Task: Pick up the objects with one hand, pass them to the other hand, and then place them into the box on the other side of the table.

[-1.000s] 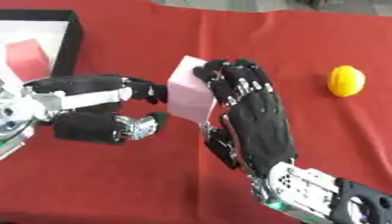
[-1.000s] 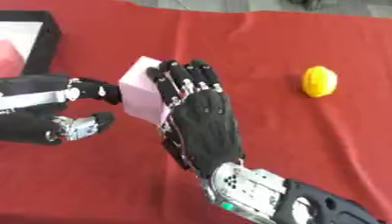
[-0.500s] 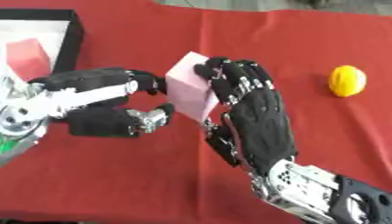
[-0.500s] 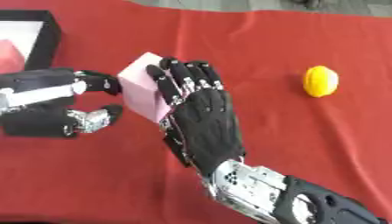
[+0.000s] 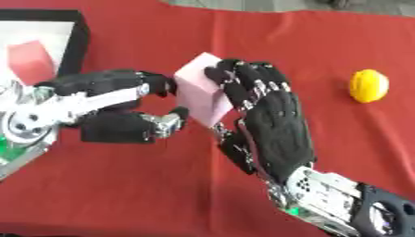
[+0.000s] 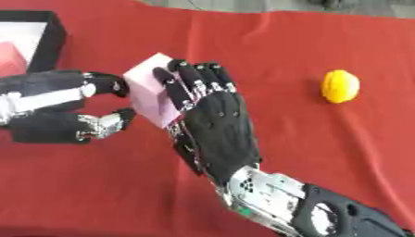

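- A red cloth (image 5: 162,194) covered the bench, with a black-walled box (image 5: 78,41) at the robot's far left holding a red block (image 5: 31,61) on its white floor, and a yellow lemon-like object (image 5: 369,85) lying well apart to the right.
- The pink block (image 5: 203,95) sat above the cloth near the middle, caught between both hands: the right hand (image 5: 272,122) had its fingers (image 6: 191,83) curled over the block's right face and top edge, holding it.
- The left hand (image 5: 113,106) had come in from the left, an upper finger touching the block's top-left edge and the thumb at its lower left corner; the fingers were curled toward it in a pinch, though how much of the block they covered could not be told.
- Risk: if the right hand released before the left had more than a corner pinch, the block would likely pivot and drop onto the cloth.
- Risk: the two sets of fingers sat at the same block, so they could snag each other as the right hand drew away.
- Risk: the box wall stood near the left arm; a low carry could knock the block against the rim, or land it on the red block already inside.
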{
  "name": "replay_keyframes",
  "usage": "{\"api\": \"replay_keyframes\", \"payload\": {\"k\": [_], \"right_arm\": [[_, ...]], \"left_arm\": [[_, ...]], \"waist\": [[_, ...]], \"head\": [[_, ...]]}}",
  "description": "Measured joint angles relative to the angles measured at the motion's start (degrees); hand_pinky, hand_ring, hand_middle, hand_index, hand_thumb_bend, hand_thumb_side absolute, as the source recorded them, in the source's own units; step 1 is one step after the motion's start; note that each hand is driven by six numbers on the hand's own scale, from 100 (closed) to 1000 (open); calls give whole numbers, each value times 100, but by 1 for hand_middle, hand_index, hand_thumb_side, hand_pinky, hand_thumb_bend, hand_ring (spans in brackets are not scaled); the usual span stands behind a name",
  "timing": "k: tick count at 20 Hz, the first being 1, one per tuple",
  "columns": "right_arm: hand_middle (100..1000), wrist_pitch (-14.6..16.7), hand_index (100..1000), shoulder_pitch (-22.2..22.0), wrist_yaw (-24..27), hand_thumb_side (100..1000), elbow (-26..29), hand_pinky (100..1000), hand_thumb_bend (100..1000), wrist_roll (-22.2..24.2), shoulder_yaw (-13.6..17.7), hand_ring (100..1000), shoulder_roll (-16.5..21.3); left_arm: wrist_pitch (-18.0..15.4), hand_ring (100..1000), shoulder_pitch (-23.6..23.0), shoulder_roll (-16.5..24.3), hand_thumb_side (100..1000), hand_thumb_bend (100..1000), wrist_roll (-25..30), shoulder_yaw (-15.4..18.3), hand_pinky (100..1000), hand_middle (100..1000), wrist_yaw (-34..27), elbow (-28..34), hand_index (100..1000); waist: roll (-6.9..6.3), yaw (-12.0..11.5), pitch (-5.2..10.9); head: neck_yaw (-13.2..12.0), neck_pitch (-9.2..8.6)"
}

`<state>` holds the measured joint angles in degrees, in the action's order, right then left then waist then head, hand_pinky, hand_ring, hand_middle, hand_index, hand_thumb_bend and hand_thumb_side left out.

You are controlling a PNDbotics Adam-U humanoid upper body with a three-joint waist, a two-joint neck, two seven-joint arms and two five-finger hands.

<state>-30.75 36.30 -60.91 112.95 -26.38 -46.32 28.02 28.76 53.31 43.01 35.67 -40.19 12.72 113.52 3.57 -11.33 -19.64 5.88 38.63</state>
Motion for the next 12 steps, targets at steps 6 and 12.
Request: {"api": "replay_keyframes", "payload": {"k": [6, 12], "right_arm": [[455, 117, 610, 0, 18, 100, -1, 589, 199, 6, 1, 515, 22], [443, 422, 600, 21, 99, 100, -32, 511, 190, -2, -2, 474, 47]], "left_arm": [[-177, 939, 13, 0, 1000, 141, 125, -1, 994, 902, 49, -34, 1000], [-192, 939, 19, 0, 1000, 149, 225, -1, 995, 902, 178, -37, 1000]], "waist": [[-2, 0, 0], [-2, 1, -8]], "head": [[-3, 0], [-3, 0]]}}
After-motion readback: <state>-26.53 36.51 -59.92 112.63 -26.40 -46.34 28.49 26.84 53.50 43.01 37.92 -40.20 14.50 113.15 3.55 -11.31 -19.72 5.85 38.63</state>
